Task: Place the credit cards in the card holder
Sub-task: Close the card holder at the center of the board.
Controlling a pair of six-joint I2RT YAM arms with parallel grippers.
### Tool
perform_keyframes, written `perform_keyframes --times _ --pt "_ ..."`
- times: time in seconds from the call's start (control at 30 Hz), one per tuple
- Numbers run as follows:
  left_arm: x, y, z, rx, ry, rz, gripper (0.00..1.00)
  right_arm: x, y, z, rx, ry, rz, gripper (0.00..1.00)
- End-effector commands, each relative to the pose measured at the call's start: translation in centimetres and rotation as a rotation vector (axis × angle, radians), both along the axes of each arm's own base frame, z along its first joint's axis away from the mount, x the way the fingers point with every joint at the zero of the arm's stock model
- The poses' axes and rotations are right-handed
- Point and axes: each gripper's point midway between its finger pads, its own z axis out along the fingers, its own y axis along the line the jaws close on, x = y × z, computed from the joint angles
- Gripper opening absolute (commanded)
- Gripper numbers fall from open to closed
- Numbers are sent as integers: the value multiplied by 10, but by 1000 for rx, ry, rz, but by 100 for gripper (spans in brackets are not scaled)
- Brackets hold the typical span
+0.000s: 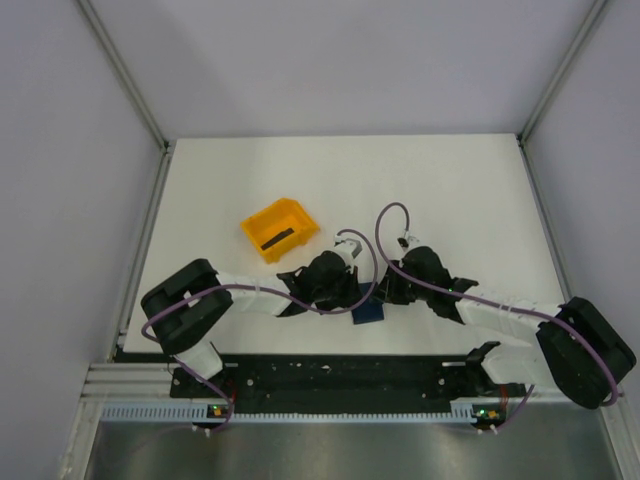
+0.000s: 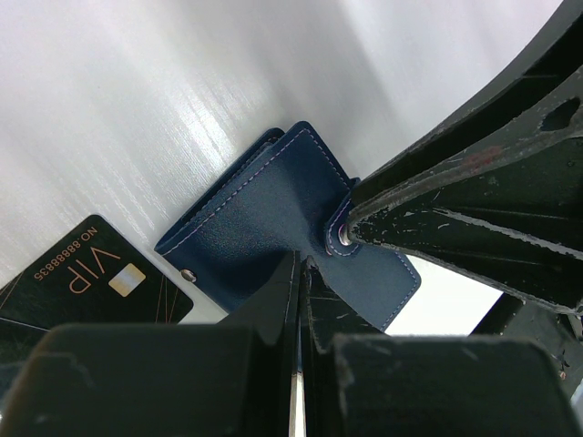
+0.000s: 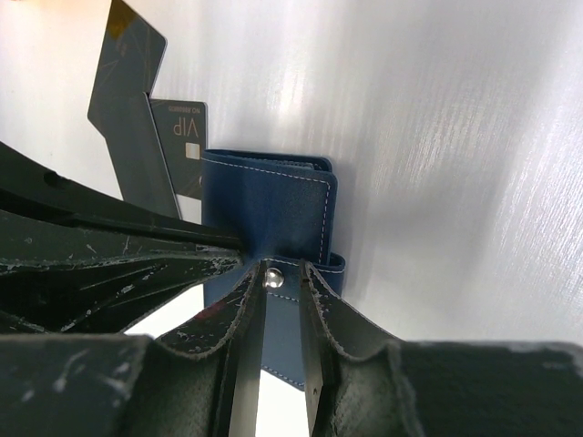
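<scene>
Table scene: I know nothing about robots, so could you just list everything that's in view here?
card holder: one, navy, folded, on the table between the two grippers.
black card: one, marked VIP, flat on the table beside the card holder.
dark flat pieces: two, black, next to the black card; probably two more cards.
bin: one, orange, farther back on the left, with a dark strip inside.
table: one, white.
left gripper: one, black, shut, tips at the card holder.
right gripper: one, black, part open, at the card holder's snap tab.
</scene>
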Motion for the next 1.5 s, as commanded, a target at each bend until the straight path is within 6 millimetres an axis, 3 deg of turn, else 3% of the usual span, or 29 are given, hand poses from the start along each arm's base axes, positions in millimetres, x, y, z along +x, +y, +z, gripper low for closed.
perform_keyframes --times 0.0,0.6,1.07,1.47 --pt "-13 13 -13 60 37 -14 0 14 11 20 43 -62 19 21" --pt "-13 13 -15 61 42 -13 0 8 14 10 55 -29 36 21" --pt "-13 14 -14 59 40 -12 0 3 15 5 58 -5 51 9" --pt "-14 14 -16 62 44 -12 0 0 11 -4 25 19 56 7"
